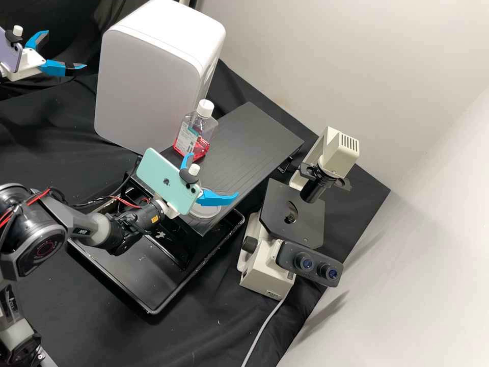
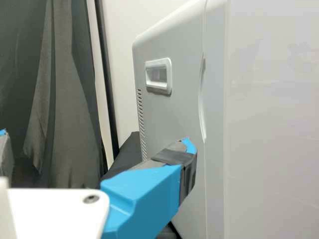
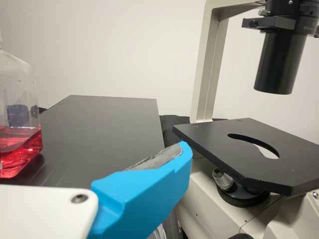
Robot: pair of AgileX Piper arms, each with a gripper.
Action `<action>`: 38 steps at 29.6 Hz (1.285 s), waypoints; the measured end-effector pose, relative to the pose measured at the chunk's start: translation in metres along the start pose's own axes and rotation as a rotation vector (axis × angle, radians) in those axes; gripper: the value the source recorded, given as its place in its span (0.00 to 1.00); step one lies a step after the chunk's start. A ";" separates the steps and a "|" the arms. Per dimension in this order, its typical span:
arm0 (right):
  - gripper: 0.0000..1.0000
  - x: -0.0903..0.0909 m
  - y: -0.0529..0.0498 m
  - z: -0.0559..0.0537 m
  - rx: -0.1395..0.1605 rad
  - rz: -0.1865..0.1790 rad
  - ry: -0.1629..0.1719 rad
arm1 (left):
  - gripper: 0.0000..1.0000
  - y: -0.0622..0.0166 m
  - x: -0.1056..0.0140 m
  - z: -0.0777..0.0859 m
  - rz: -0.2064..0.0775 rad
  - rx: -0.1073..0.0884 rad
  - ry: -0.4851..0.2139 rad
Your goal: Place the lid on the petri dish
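A round clear petri dish (image 1: pixel 205 212) lies on the near corner of the black platform (image 1: pixel 254 137); whether its lid is on it I cannot tell. My right gripper (image 1: pixel 204 180) hovers just above the dish, open, one blue finger on each side and nothing between them. One of its fingers (image 3: pixel 144 184) points over the platform toward the microscope stage (image 3: pixel 249 149). My left gripper (image 1: pixel 62 51) hangs open and empty at the far left, well away from the dish, and its finger (image 2: pixel 149 191) faces the white box (image 2: pixel 239 124).
A flask of red liquid (image 1: pixel 194 133) stands on the platform beside the white box (image 1: pixel 153 71). The microscope (image 1: pixel 300 214) is to the right. A black tray (image 1: pixel 153 275) with wires lies under the right arm.
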 end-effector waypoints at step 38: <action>1.00 0.000 0.000 0.000 0.000 0.000 0.000 | 1.00 -0.0637 -0.085 0.092 -0.179 -0.098 -0.347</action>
